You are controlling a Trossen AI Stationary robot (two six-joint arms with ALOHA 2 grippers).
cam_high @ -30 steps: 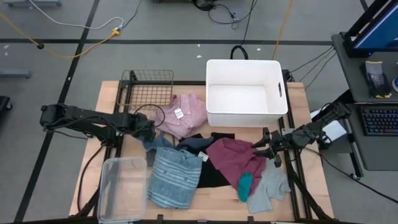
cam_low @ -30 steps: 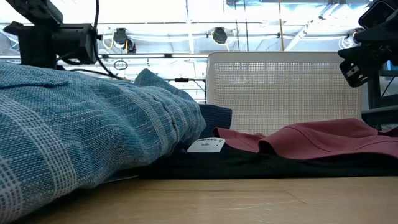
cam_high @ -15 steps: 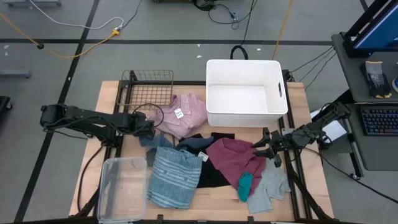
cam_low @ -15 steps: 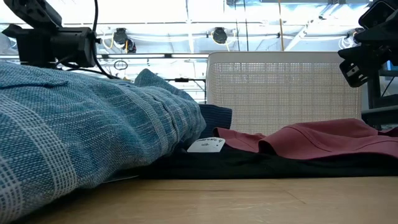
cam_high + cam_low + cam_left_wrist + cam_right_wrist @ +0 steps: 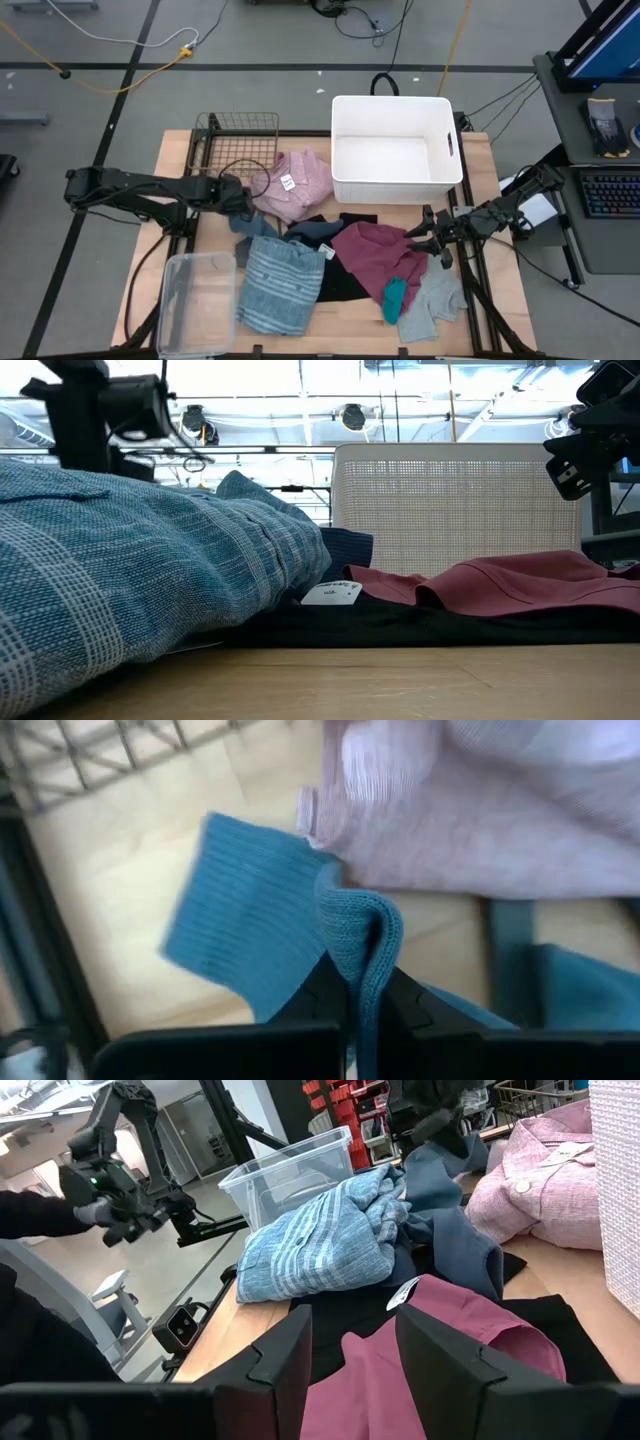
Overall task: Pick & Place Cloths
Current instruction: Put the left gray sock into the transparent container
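Note:
My left gripper [image 5: 240,203] points steeply down at the table's left, shut on a blue ribbed cloth [image 5: 250,920] beside the pink shirt [image 5: 300,185]. The blue striped cloth [image 5: 278,285] lies toward the near edge from it. Dark blue [image 5: 315,232], black [image 5: 340,285], maroon [image 5: 375,255], small teal [image 5: 394,298] and grey [image 5: 435,305] cloths are heaped on the table's middle and right. My right gripper [image 5: 355,1350] is held level and open above the maroon cloth's right edge, touching nothing. My left gripper pinches a raised fold [image 5: 362,935] of the blue ribbed cloth between its two fingers [image 5: 325,988], coming from above. The fold stands up in the hold. The rest of the cloth [image 5: 252,226] trails down onto the table beside the pink shirt.
A white bin [image 5: 395,150] stands at the far middle-right. A wire basket [image 5: 235,140] is at the far left and a clear plastic container [image 5: 195,300] at the near left. In the right wrist view a person's arm [image 5: 40,1215] shows beyond the table.
My left gripper has risen and shifted slightly toward the far edge. The low view shows its arm climbing. The right arm has kept still.

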